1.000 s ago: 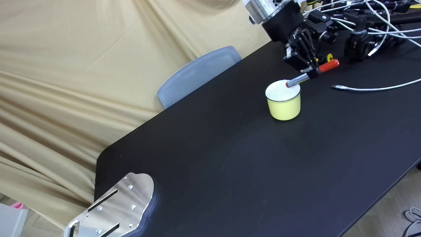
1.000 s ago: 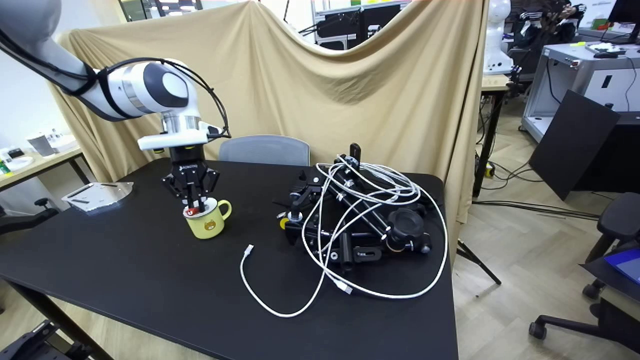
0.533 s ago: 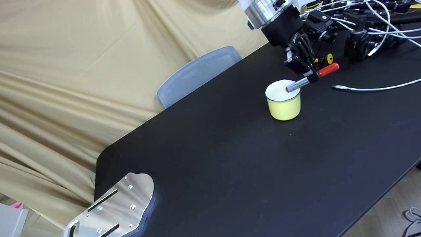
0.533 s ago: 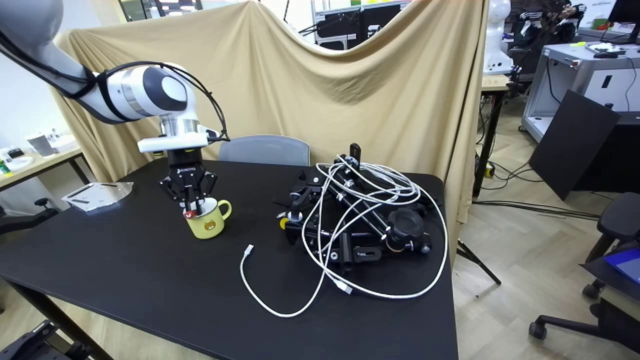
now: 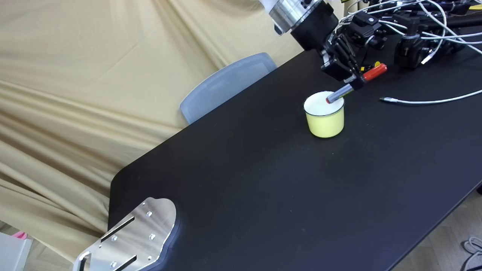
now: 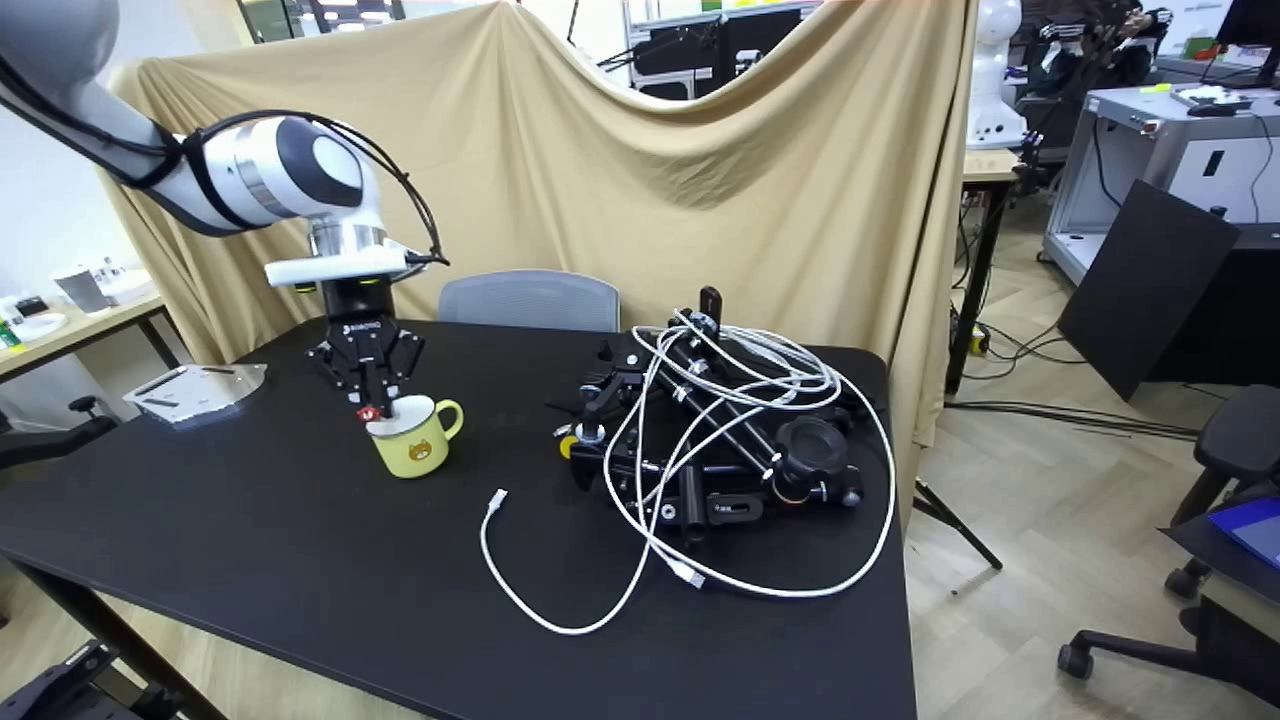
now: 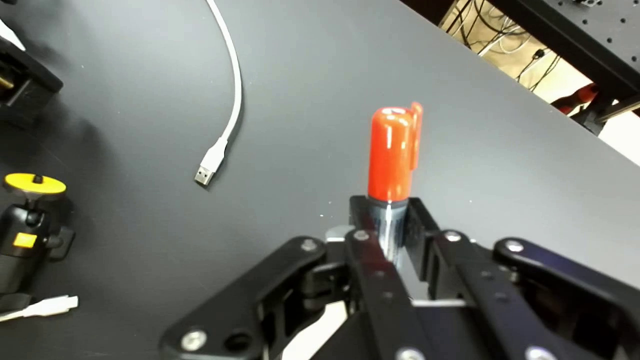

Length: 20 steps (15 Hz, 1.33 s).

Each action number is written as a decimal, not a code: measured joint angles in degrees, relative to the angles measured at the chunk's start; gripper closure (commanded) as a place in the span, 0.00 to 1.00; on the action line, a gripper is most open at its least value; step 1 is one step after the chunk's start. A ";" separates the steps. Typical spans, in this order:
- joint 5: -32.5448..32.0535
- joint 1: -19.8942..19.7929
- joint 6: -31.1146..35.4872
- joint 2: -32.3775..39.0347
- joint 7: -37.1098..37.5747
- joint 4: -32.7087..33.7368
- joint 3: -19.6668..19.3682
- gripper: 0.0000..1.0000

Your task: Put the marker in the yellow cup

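The marker [image 5: 375, 72] has a red cap and a silvery dark barrel. My gripper [image 5: 354, 82] is shut on its barrel just below the cap, as the wrist view [image 7: 387, 215] shows. The marker is tilted, with its red cap up and away from the cup. Its lower end shows against the white inside of the yellow cup [image 5: 324, 126]; I cannot tell if it is below the rim. The cup stands upright on the table. In an exterior view the red cap [image 6: 369, 413] shows beside the cup's [image 6: 415, 452] rim, on the side opposite the handle.
A white cable [image 6: 560, 630] runs over the black table [image 6: 300, 560] near the cup. A heap of black stands and coiled white cables [image 6: 720, 420] lies beyond the handle side. A metal plate [image 6: 197, 390] sits at the table's far end. A grey chair [image 6: 530, 300] stands behind.
My gripper dipped with the marker toward the cup, then rose slightly and shifted away from the cup's handle side. The marker is now tilted more steeply. The cup has not moved.
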 measured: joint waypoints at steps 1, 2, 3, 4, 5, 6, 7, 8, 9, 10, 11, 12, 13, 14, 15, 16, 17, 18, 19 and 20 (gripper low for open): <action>-0.22 0.01 -1.41 0.44 0.03 0.93 -0.05 0.95; -0.47 0.01 -2.80 0.97 0.03 1.94 -0.13 0.95; -0.84 0.01 -3.93 1.64 0.02 3.01 -0.21 0.95; -1.16 -0.01 -4.64 2.46 -0.03 4.02 -0.28 0.95; -1.34 -0.02 -5.18 3.43 -0.08 5.13 -0.31 0.95; -1.57 -0.02 -5.40 4.53 -0.13 6.27 -0.32 0.95; -1.81 -0.02 -5.52 5.64 -0.20 7.39 -0.31 0.95; -2.11 0.01 -5.61 6.81 -0.32 8.56 -0.31 0.95; -2.34 0.04 -5.70 7.95 -0.46 9.74 -0.28 0.95; -2.51 0.09 -5.80 9.01 -0.67 10.85 -0.26 0.95; -2.70 0.19 -5.97 10.01 -0.89 11.92 -0.22 0.95; -2.95 0.35 -6.12 10.94 -1.08 12.95 -0.19 0.95; -3.15 0.53 -6.27 11.76 -1.25 13.89 -0.15 0.95; -3.29 0.77 -6.44 12.52 -1.42 14.81 -0.10 0.95; -3.37 1.06 -6.63 13.16 -1.69 15.60 -0.05 0.95; -3.40 1.36 -6.90 13.69 -1.97 16.36 0.05 0.95; -3.45 1.70 -7.29 14.14 -2.17 17.03 0.16 0.95; -3.54 2.00 -7.60 14.49 -2.32 17.62 0.32 0.95; -3.64 2.29 -7.94 14.77 -2.44 18.14 0.49 0.79; -3.72 2.61 -8.44 15.04 -2.52 18.62 0.58 0.53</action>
